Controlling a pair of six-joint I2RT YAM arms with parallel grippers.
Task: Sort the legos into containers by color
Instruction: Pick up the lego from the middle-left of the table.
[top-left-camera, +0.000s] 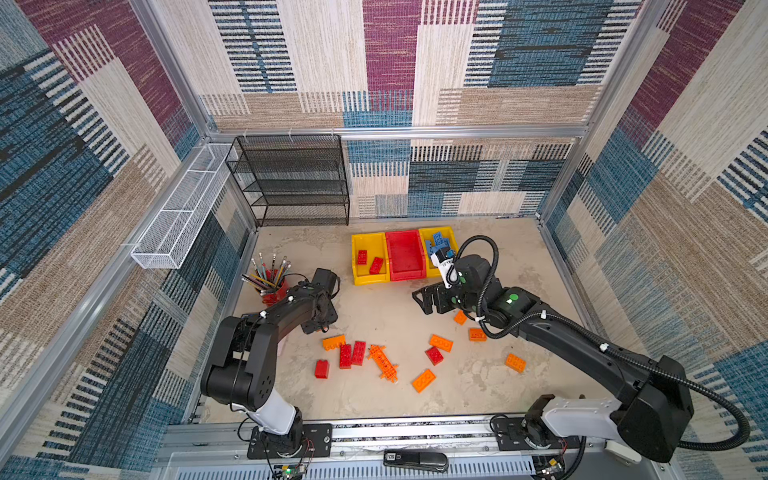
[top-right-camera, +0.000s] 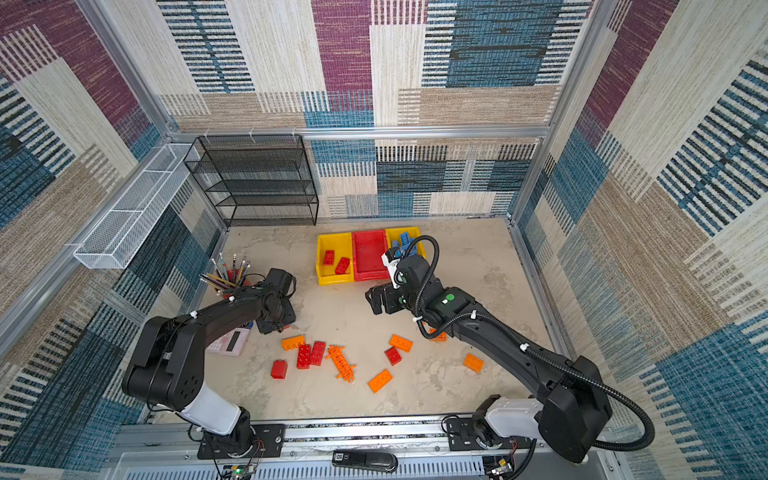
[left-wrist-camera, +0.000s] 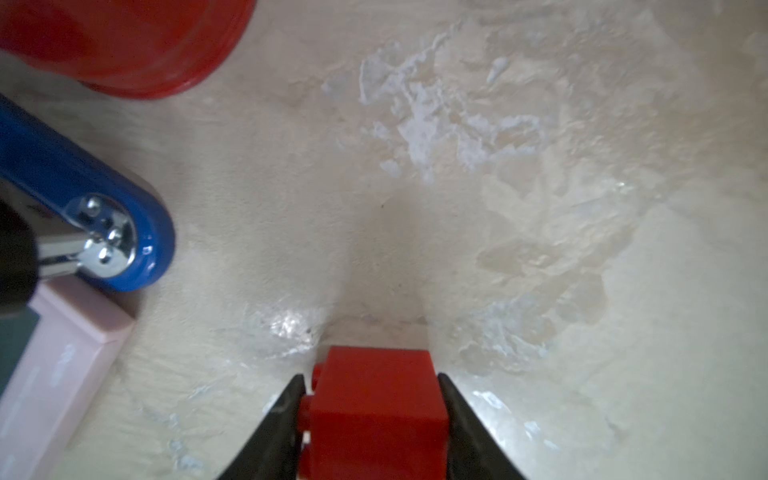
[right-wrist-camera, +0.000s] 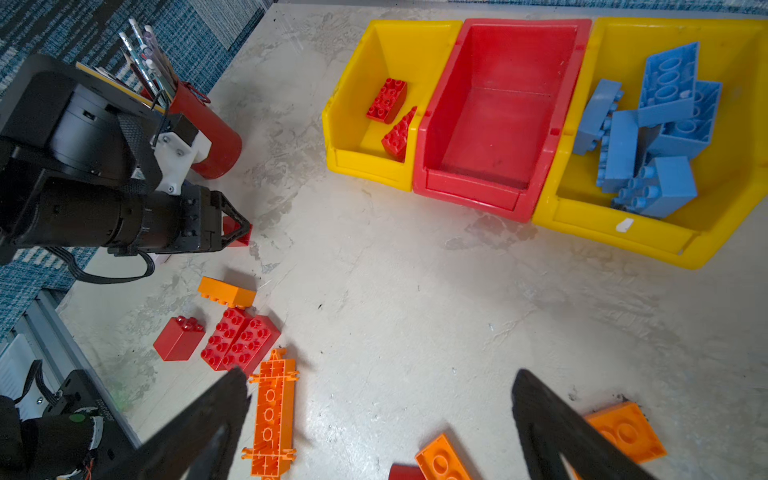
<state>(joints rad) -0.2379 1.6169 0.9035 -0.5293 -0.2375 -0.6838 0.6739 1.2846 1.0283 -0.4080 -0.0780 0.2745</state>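
Observation:
My left gripper (left-wrist-camera: 370, 378) is shut on a small red brick (left-wrist-camera: 374, 411), low over the table; in the right wrist view the left gripper (right-wrist-camera: 239, 229) shows the brick between its jaws. My right gripper (right-wrist-camera: 380, 382) hangs open and empty above the table, in front of the three joined bins. The left yellow bin (right-wrist-camera: 361, 54) holds two red bricks (right-wrist-camera: 386, 100). The red bin (right-wrist-camera: 498, 124) is bare. The right yellow bin (right-wrist-camera: 623, 54) holds several blue bricks (right-wrist-camera: 660, 124). Loose red bricks (top-left-camera: 351, 354), orange bricks (top-left-camera: 441, 343) and a long orange plate (top-left-camera: 383, 363) lie on the table.
A red pencil cup (top-left-camera: 274, 293), a blue stapler (left-wrist-camera: 83, 195) and a pink calculator (top-right-camera: 230, 343) sit beside the left arm. A black mesh shelf (top-left-camera: 291, 178) stands at the back and a white wire basket (top-left-camera: 183, 208) hangs on the left wall.

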